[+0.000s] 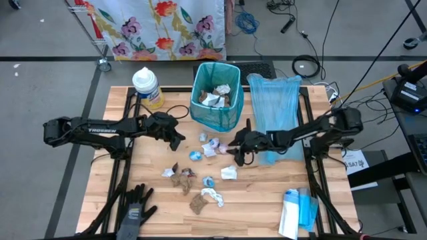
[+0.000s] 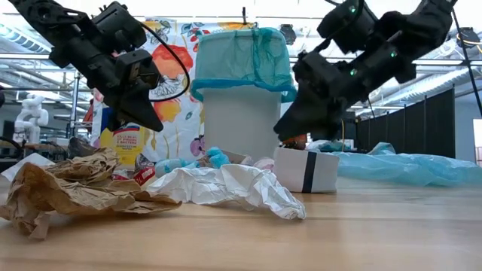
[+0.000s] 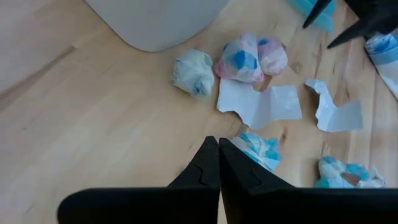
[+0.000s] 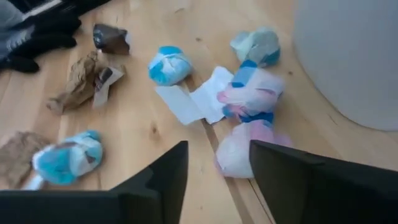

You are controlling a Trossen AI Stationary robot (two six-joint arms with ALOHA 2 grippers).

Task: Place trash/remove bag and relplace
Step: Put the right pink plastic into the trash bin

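The trash lies as small crumpled scraps (image 1: pixel 200 167) on the wooden table in front of the bin (image 1: pixel 215 95). The bin is lined with a teal bag and holds a few scraps. My right gripper (image 4: pixel 217 165) hovers open just above a pink and white wad (image 4: pixel 239 149), which lies on the table ahead of the gap between the fingers. In the high view, my right gripper (image 1: pixel 235 150) is right of the scraps. My left gripper (image 3: pixel 217 152) is shut and empty, hanging over bare wood left of the scraps (image 3: pixel 249 59); the high view shows my left gripper (image 1: pixel 179 140) there.
A light blue bag (image 1: pixel 275 110) lies spread flat right of the bin, under my right arm. A white bottle (image 1: pixel 147 85) stands at the far left. A black glove (image 1: pixel 137 207) lies at the near left and a packet of bags (image 1: pixel 298 212) at the near right.
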